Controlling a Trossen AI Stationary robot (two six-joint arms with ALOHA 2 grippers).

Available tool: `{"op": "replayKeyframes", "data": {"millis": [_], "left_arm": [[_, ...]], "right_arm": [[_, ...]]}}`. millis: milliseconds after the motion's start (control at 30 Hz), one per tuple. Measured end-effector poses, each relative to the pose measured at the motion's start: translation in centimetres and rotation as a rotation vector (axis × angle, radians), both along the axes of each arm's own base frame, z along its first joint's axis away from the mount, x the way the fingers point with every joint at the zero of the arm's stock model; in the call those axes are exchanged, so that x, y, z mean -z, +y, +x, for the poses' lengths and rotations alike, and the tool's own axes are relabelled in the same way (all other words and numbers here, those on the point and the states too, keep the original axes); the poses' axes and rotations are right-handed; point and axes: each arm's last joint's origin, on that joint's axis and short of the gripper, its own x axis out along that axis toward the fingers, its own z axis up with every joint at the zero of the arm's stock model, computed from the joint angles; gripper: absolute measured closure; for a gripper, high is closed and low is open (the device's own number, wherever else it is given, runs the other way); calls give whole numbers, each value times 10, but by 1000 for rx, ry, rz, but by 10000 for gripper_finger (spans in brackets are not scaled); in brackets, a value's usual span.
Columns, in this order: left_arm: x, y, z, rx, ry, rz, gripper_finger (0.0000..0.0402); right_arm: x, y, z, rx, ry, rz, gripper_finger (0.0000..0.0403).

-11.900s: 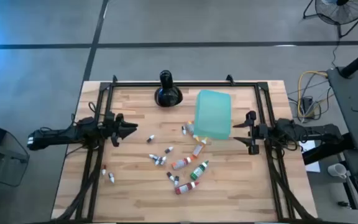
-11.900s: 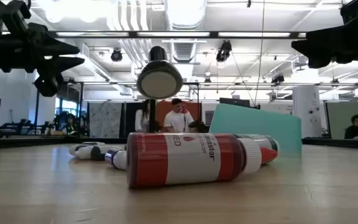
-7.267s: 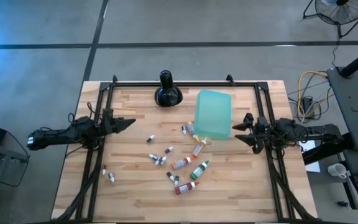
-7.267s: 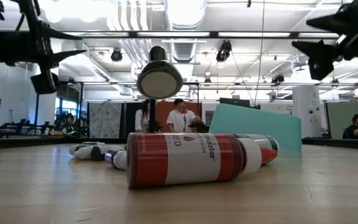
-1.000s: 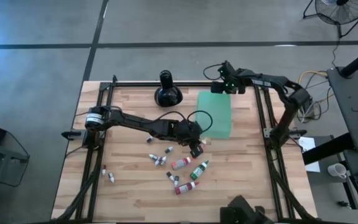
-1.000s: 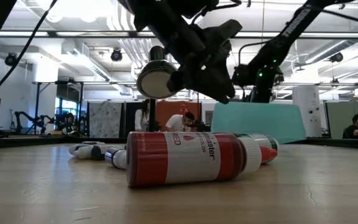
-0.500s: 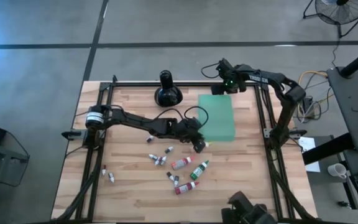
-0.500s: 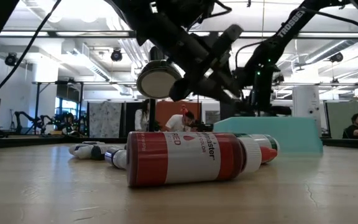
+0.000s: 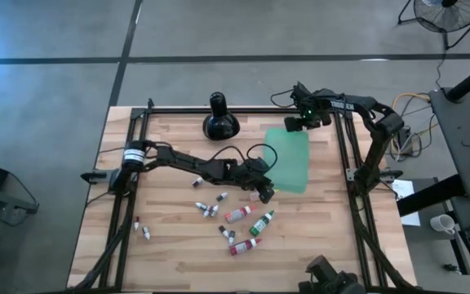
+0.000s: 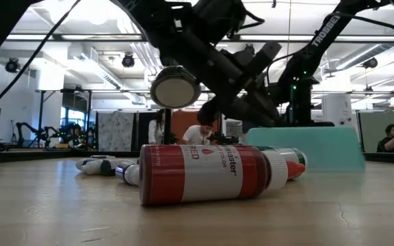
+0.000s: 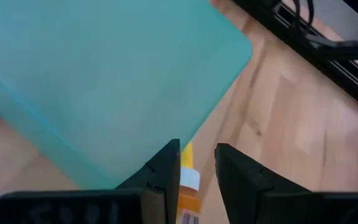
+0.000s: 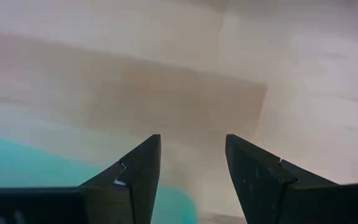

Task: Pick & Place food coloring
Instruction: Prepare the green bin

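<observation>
Reaching across the wooden table [image 9: 170, 237] from its left side, the left arm ends in the left gripper [image 9: 263, 193], which sits at the near left corner of the teal box [image 9: 290, 160]. Its fingers [image 11: 163, 171] stand a narrow gap apart, and an orange-and-yellow dropper bottle [image 11: 187, 186] shows between them; whether they actually pinch it cannot be told. The right arm bends in from the far right corner, its right gripper [image 9: 297, 121] poised over the far edge of the box. Its fingers [image 12: 132, 171] are spread with only bare wood and a strip of teal showing between them, holding nothing.

The food coloring bottles [image 9: 239, 224] lie scattered on the wood toward the near side of the table, just in front of the left gripper: a red dropper [image 9: 237, 215], a green one [image 9: 261, 222], and another red one [image 9: 246, 244] nearest the front edge, with small white-and-dark vials [image 9: 210, 209] to their left. Two more vials [image 9: 142, 229] lie well apart near the left rail. At table level the front red dropper [image 10: 211, 173] lies on its side.

A black long-necked object [image 9: 219, 121] stands at the far edge, left of the box. People [image 10: 392, 142] are visible in the room beyond.
</observation>
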Motion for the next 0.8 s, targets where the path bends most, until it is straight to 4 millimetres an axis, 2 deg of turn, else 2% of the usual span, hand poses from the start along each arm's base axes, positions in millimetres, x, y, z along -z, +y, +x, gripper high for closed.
{"op": "replayKeyframes", "data": {"millis": [233,500,800], "left_arm": [[1,-5,5,41,16,-17,321],[2,-6,3,36,65,21,321],[5,-11,1,62,88,9,321]], "right_arm": [[0,7,0,-48,-58,75,229],[-32,15,8,-160,-252,194,230],[-52,39,19,-267,-252,269,230]]}}
